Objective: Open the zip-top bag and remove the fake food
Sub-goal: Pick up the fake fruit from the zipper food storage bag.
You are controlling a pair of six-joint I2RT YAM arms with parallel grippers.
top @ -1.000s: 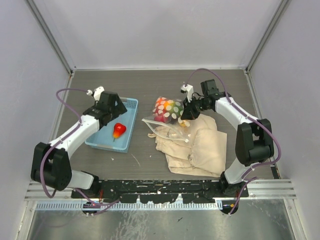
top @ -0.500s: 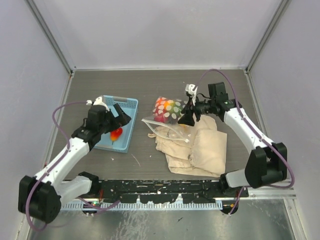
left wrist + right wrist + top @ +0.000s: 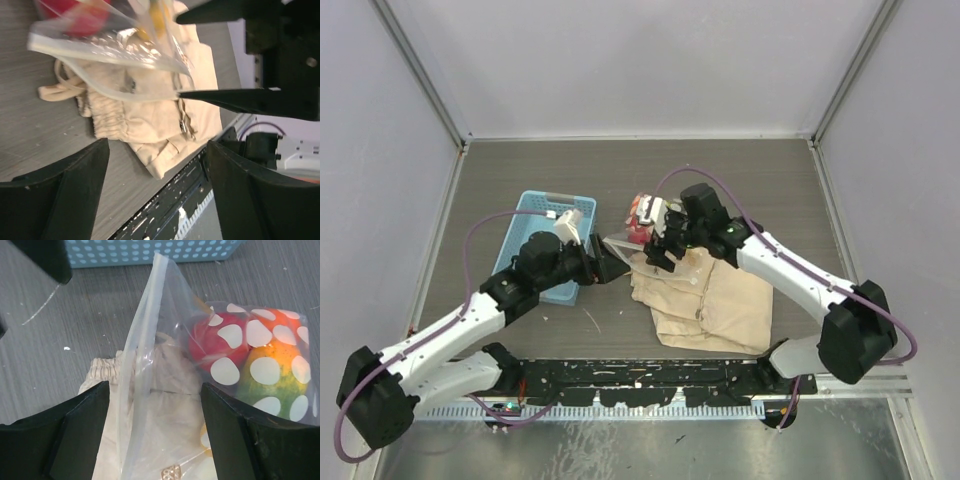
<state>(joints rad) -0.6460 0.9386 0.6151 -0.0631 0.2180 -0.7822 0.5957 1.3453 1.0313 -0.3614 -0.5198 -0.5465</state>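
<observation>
Far left on the grey table (image 3: 520,170): a light blue basket (image 3: 535,212), perforated, lying flat. Just right of its near corner, the left gripper (image 3: 612,264), spread wide and holding nothing. Between its 2 fingers (image 3: 60,195) in the wrist view, cloth and bare tabletop, with clear plastic just beyond. Points toward the mouth of the zip-top bag (image 3: 623,243), near it but apart.

Next, at the table's middle, that bag on its side, mouth toward the near left. Bulges at the far end with the fake food (image 3: 215,345). Through the white-spotted plastic, 1 red piece and 1 orange-and-green piece plain to see, with a bit of yellow lower down. Others too hidden to count. Rests partly on the beige cloth bag (image 3: 720,300), with the gathered drawstring edge of that cloth under the clear mouth.

Directly right of the mouth, the right gripper (image 3: 658,250), also parted wide. Straddles the upright zip strip with neither of its fingers (image 3: 75,430) pressing it, so nothing gripped. Cannot tell whether the strip is sealed or parted.

Further right, the rest of the cloth bag, crumpled and flat, spreading toward the near edge of the table.
</observation>
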